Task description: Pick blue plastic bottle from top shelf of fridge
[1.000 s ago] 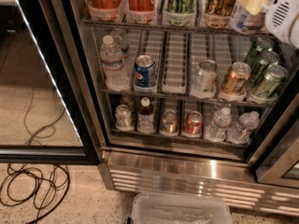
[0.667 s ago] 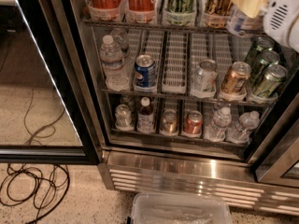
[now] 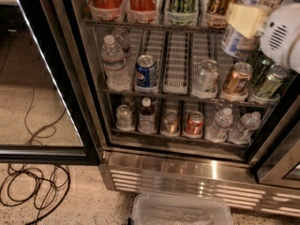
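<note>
The blue plastic bottle hangs tilted at the upper right, in front of the fridge. Its pale blue label shows, and its lower end is below the level of the top shelf. My gripper, white with a yellowish finger pad, is shut on the bottle's middle. The bottle's cap is out of view. Tall orange, green and brown drinks stand in the top shelf's lanes.
Lower wire racks hold a water bottle, a Pepsi can, other cans and small bottles. The glass door stands open at left. Black cables lie on the floor. A clear plastic bin sits below the ribbed steel base.
My gripper and the bottle have moved down and slightly left, so the bottle's lower end now hangs below the top shelf's front edge.
</note>
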Controlling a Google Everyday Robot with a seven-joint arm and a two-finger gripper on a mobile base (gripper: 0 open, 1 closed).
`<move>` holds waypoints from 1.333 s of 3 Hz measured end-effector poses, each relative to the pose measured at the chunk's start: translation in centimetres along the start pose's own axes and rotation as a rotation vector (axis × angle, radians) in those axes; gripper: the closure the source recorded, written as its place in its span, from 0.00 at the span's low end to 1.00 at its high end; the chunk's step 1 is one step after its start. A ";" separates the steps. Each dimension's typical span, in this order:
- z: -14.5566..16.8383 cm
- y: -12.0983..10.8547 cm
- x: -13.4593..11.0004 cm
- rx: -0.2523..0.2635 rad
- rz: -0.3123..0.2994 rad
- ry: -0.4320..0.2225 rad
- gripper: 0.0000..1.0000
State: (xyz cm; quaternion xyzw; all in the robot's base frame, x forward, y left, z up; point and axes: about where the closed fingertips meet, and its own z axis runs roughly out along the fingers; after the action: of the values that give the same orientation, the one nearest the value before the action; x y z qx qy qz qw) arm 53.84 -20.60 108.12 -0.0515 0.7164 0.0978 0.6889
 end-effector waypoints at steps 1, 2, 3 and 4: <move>-1.9 1.8 3.4 -0.040 0.007 0.106 1.00; -2.0 1.8 3.4 -0.040 0.007 0.106 1.00; -2.6 2.3 4.9 -0.040 0.028 0.144 1.00; -4.3 3.0 7.9 -0.031 0.080 0.218 1.00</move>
State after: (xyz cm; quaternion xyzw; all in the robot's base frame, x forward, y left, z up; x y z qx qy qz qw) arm 48.69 -18.08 100.55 -0.0437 0.7870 0.1299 0.6015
